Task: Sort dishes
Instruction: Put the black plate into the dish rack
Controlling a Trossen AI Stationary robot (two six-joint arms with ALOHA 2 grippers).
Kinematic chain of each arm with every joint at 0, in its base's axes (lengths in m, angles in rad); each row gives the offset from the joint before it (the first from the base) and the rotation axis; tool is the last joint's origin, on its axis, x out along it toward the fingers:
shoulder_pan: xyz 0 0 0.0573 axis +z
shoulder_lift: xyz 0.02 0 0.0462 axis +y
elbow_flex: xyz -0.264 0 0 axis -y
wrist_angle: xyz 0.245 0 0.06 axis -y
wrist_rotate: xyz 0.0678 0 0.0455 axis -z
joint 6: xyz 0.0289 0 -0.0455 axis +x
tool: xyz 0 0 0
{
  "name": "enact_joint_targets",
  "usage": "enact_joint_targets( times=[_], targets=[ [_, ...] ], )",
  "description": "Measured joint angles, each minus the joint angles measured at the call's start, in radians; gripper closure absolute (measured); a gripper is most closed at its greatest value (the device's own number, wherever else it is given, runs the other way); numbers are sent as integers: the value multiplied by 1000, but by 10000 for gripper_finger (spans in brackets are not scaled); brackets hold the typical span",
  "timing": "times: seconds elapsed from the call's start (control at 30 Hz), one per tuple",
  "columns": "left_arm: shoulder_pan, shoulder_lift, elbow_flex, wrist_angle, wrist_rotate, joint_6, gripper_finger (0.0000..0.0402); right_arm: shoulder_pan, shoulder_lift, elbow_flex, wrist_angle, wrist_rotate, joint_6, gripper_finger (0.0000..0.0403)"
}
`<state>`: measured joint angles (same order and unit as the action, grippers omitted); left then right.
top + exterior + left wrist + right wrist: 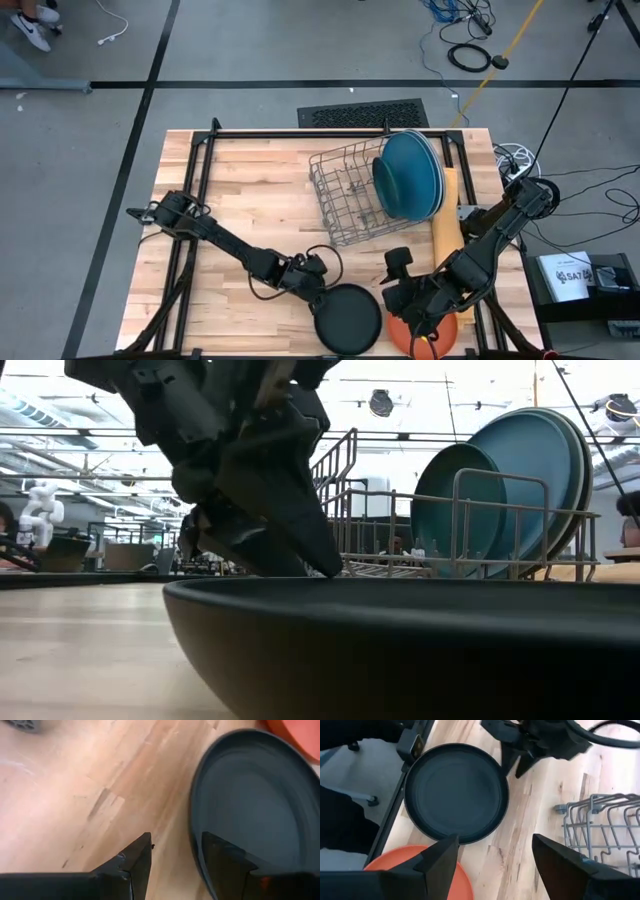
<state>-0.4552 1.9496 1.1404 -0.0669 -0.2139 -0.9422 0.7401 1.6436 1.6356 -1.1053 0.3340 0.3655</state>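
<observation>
Pale wooden table (250,190) — wire rack (350,195), black plate (348,318), orange plate (425,335) directly on it.

Robotics lab, floor cables (470,55), taped lines

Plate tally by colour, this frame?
Black plate: 1, on the table
Orange plate: 1, on the table
Dark teal plate: 1, in the wire rack
Medium blue plate: 1, in the rack
Paler plate rim behind it: at least 1, nested too tightly to separate
Total: at least 5 plates
</observation>
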Motion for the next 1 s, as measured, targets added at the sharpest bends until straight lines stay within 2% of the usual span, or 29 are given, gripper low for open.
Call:
enact_joint_targets(
  times=[0.37, 0.57, 0.67, 0.8, 1.0],
  targets=[
    [19, 76, 1, 141, 85, 8, 228, 8, 0, 0, 3, 0, -109, 156],
    [18, 109, 8, 174, 84, 11, 231, 8, 0, 1, 3, 4, -128, 156],
    [18, 109, 10, 166, 73, 61, 267, 8, 0, 1, 4, 5, -141, 156],
    [20, 112, 19, 166, 48, 123, 373, 8, 0, 1, 3, 6, -146, 156],
    [36, 102, 25, 157, 45, 177, 395, 8, 0, 1, 1, 8, -145, 156]
  ],
)
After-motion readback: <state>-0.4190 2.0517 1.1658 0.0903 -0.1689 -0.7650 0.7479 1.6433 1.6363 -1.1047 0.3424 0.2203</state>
